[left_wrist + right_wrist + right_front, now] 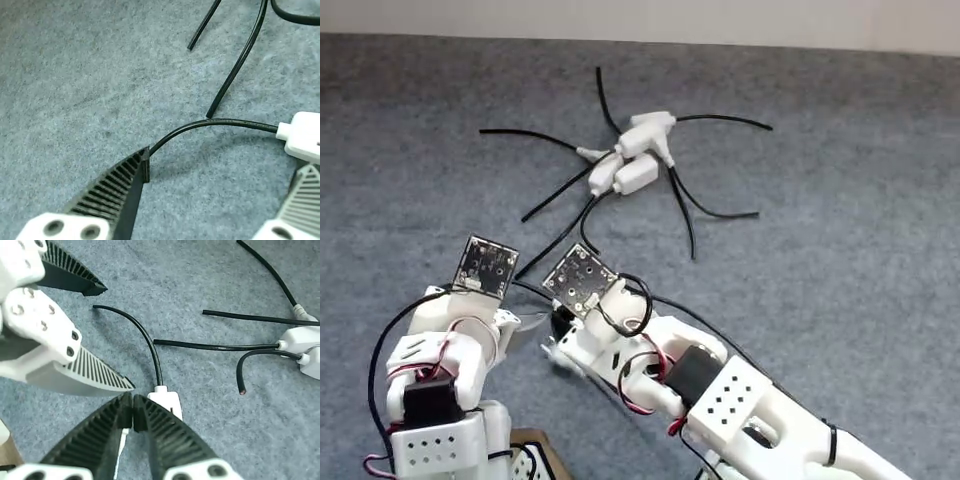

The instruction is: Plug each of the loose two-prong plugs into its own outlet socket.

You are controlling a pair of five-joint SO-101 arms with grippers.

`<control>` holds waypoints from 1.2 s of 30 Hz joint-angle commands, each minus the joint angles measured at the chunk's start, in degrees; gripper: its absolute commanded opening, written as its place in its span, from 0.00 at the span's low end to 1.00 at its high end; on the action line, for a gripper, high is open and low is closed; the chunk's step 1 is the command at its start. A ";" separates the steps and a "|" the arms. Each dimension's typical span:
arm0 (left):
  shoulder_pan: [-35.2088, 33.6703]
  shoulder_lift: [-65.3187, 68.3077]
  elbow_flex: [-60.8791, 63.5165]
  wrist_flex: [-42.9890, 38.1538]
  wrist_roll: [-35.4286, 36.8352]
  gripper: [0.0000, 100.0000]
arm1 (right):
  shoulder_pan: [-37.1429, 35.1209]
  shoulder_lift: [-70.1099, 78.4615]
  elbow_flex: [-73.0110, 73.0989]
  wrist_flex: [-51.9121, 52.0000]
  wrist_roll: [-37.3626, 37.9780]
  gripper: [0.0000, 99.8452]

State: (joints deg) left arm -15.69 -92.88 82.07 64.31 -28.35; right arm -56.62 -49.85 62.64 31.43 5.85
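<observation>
**A:** A grey, carpet-like bench (840,250) is running under everything, with a pale strip (720,20) lining its far edge. Where is the loose plug sitting?

**B:** The white plug (167,401) is lying flat on the bench, below the tips of the right end effector (132,402) and not touching its fingers. Its black cord (145,337) is arching away and ending near the dark fingertip of the left end effector (227,160).

**A:** How are the two end effectors standing?

**B:** The right one's ribbed fingers are pressing nearly together, leaving only a thin slit. A sliver of white is showing in that slit, but they are not pinching the plug. The left one is gaping wide and holding nothing, with the cord's curve lying just ahead of its spread fingers.

**A:** And the sockets?

**B:** The white cluster of sockets (635,155), with its cords fanning out, is lying well ahead of both end effectors, apart from this plug.

**A:** How are you expecting the plug to handle?

**B:** I am judging it light, hard-shelled and rather smooth, so likely to skid on the bench or twist in a loose pinch. The cord is looking springy, since it is holding its arc, so pulling on it would probably swing the plug round. I would be taking hold across the flat sides of the white body, close to the cord end, leaving the prong end free for the socket.
</observation>
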 commanded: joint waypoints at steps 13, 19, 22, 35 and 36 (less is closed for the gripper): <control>-11.47 0.57 -13.85 -0.09 1.05 0.43 | -7.34 -0.31 -4.88 15.43 -2.11 0.03; -16.40 13.76 -24.75 5.89 7.21 0.42 | -8.48 11.56 -11.65 19.47 -1.41 0.16; -18.42 24.13 -31.08 5.89 9.49 0.42 | -8.48 17.98 -15.78 19.47 -5.10 0.16; -19.03 65.19 -76.97 27.08 11.69 0.42 | -10.24 34.51 -25.19 22.64 -7.74 0.16; -19.03 66.86 -79.08 27.96 11.69 0.42 | -10.07 34.51 -25.19 22.81 -7.82 0.16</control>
State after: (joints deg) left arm -33.98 -31.08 12.53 89.36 -16.92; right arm -67.52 -15.03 40.48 53.41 -1.27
